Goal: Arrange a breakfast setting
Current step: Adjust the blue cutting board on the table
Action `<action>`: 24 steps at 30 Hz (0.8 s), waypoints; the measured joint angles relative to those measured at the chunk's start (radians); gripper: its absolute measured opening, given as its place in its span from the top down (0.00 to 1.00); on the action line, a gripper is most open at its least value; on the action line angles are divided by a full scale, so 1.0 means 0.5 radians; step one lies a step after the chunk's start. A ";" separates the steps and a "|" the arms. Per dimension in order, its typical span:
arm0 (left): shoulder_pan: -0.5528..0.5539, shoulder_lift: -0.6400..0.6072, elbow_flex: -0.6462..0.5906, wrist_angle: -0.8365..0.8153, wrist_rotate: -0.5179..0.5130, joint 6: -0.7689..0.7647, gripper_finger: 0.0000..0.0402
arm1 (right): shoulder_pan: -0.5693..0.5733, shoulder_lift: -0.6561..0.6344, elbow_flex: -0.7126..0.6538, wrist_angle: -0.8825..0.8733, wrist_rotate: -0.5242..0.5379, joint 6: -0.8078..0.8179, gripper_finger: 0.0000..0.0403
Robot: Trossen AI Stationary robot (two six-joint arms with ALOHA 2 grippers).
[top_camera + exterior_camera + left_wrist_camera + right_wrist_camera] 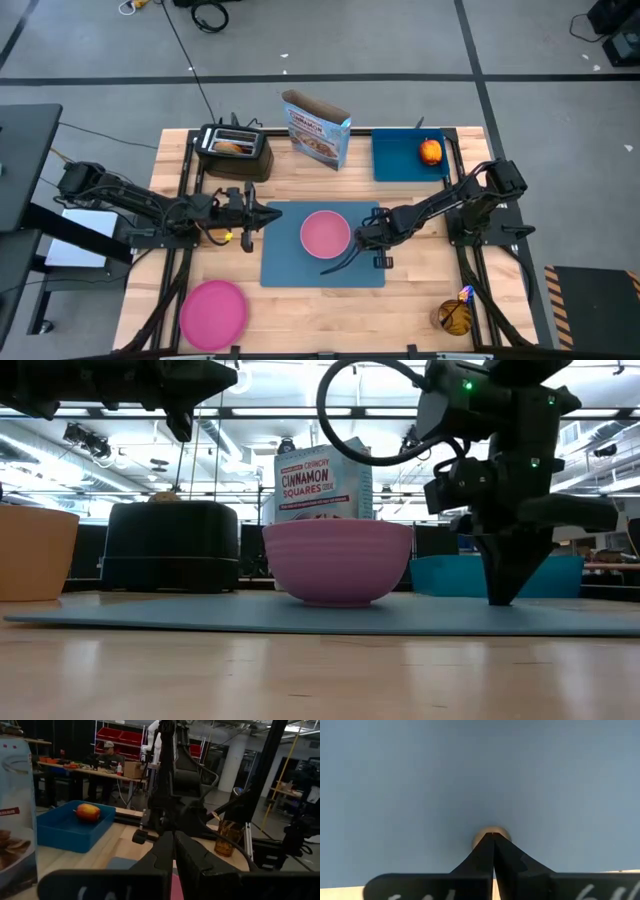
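The blue placemat [300, 268] lies at the table's middle, with the small pink bowl [325, 232] standing on it. My right gripper [362, 240] is shut, just right of the bowl, pointing down at the mat [420, 780]. My left gripper [264, 215] is shut and empty, held above the mat's far left corner. The pink plate [213, 312] lies at the near left. The red-orange apple [430, 151] sits in the blue tray [395, 160] at the far right. The tan cup [455, 316], with the spoon standing in it, is at the near right. My right gripper comes from above, pointing down, and its shut fingertips [500, 598] rest on the placemat's top surface [492, 822], right of the bowl. The mat lies flat on the table. I see no fold or edge between the fingers.
A black toaster [235, 150] and a cereal box [318, 128] stand along the far edge. Bare wood shows at the near edge between plate and cup. A person sits at a bench [107, 755] in the room beyond.
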 joint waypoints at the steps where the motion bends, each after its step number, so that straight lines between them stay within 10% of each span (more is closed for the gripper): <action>1: 0.000 0.000 0.000 -0.014 0.007 0.000 0.94 | 0.000 0.000 0.000 -0.003 -0.003 0.001 0.98; 24: -0.001 0.000 0.000 -0.168 0.119 0.050 0.94 | 0.013 -0.010 0.050 -0.159 -0.086 0.059 0.98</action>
